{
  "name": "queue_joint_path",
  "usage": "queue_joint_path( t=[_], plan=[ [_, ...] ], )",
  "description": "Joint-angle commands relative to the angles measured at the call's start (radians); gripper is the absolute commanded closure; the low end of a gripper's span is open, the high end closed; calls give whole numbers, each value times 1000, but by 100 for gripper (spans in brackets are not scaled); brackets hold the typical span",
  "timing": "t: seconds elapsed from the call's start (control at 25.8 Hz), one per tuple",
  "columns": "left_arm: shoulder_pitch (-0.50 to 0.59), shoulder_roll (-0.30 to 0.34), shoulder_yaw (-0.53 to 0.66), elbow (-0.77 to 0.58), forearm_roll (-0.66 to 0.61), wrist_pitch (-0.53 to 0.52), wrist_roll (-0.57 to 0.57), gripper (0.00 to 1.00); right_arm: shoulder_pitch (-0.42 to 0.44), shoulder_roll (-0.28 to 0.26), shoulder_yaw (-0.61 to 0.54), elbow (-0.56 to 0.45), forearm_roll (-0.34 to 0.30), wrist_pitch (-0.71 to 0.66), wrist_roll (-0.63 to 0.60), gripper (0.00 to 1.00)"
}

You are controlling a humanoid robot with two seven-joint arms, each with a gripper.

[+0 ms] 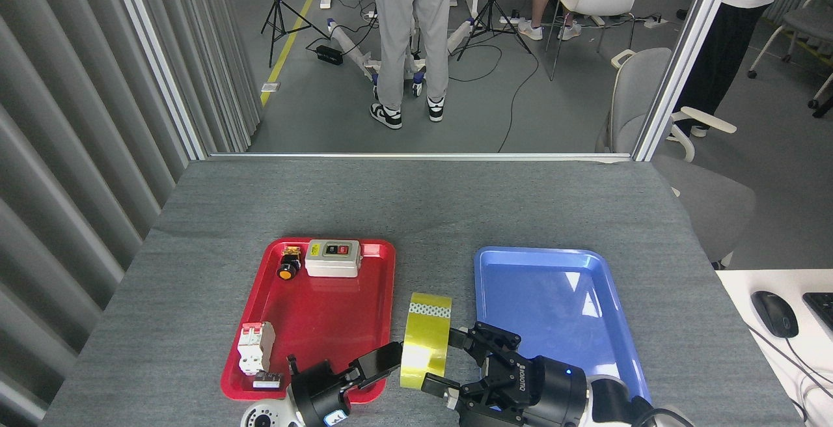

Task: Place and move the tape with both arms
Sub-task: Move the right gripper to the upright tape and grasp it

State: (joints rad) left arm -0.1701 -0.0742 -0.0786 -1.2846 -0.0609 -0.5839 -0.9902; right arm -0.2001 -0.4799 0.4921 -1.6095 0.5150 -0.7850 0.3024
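- The glossy yellow translucent tape roll (425, 342) is seen held in the air above the grey worktop (416, 206), between a red tray (312, 319) and an empty blue tray (553, 303).
- The left tool (377, 363) is touching the roll; it is closed on it.
- The right tool (459, 362) is spread around it, the transfer judged unfinished.

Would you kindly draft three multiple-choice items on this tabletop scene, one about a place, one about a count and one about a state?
1. Where is the tape?
A. In the red tray
B. Above the table between the two trays
C. In the blue tray

2. How many things lie in the blue tray?
A. None
B. Two
C. Four

3. How is the right gripper set?
A. Shut tight, far from the tape
B. Open, its fingers at the tape's right side
C. Out of view

Answers:
1 B: the roll is held above the grey table, with the red tray to one side and the blue tray to the other.
2 A: its blue floor shows bare.
3 B: its fingers are spread beside the roll.
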Motion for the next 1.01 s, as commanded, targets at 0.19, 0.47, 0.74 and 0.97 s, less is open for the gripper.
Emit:
queue_joint_path(
  t=[0.19, 0.47, 0.74, 0.97],
  plan=[
    [0, -1, 19, 1, -4, -1, -1, 100, -13, 12, 0, 5, 5, 0, 0, 28],
    [-2, -1, 22, 5, -24, -1, 5, 100, -4, 7, 0, 5, 7, 0, 1, 48],
    [-15, 1, 43, 13, -25, -1, 5, 100, -1, 6, 0, 5, 7, 0, 1, 64],
    [-28, 1, 45, 33, -27, 2, 13, 100, -2, 7, 0, 6, 8, 0, 1, 79]
  ],
)
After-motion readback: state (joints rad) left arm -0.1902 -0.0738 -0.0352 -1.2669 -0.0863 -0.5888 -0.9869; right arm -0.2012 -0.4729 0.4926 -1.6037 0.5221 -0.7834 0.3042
